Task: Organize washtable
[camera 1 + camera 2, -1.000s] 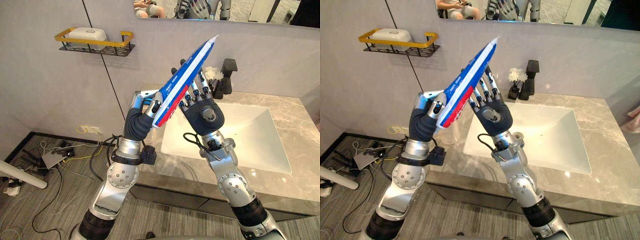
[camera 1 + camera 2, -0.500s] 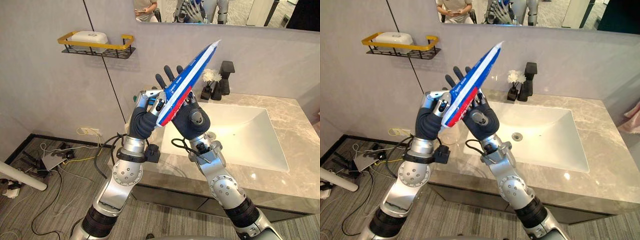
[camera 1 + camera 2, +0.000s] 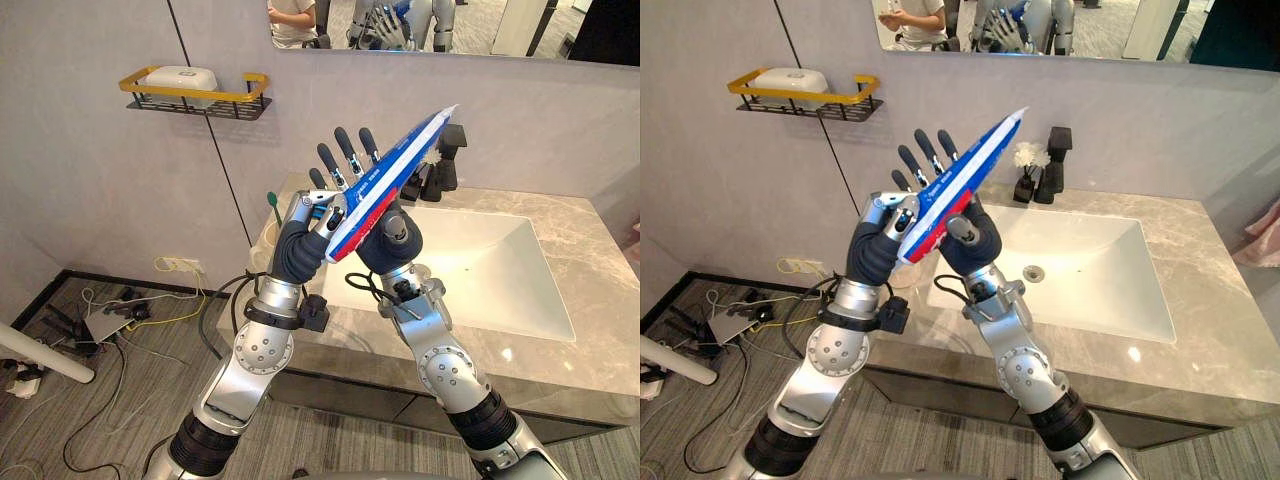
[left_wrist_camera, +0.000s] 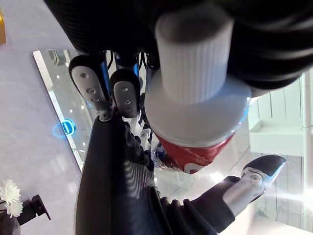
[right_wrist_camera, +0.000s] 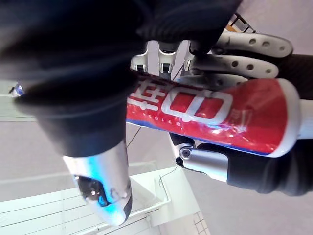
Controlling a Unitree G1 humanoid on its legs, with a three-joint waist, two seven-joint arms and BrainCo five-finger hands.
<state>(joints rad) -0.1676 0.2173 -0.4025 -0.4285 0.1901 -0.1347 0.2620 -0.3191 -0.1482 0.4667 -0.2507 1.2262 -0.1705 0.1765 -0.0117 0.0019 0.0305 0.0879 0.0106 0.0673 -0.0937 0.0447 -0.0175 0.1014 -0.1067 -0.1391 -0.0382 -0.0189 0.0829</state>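
Note:
A blue, red and white toothpaste tube [image 3: 390,177] is held up in the air in front of the washtable, its crimped end pointing up and right. My left hand [image 3: 300,247] is shut on the tube's lower end, just above the white cap [image 4: 194,58]. My right hand [image 3: 396,236] is behind the tube, its palm against it. Its fingers [image 3: 343,158] are straight and stick up past the tube's left side. In the right wrist view the tube's red part [image 5: 205,110] runs across that palm.
A white sink basin [image 3: 490,265] is set in the grey marble countertop [image 3: 590,335]. A black faucet [image 3: 1058,150] and a small vase of white flowers [image 3: 1027,155] stand at the back. A green toothbrush [image 3: 273,203] stands at the counter's left end. A yellow-railed wall shelf [image 3: 195,88] holds a soap dish.
My right hand has slid left behind the tube, so its fingers now show on the tube's left side. The tube has tipped lower toward the right. My left hand keeps its hold.

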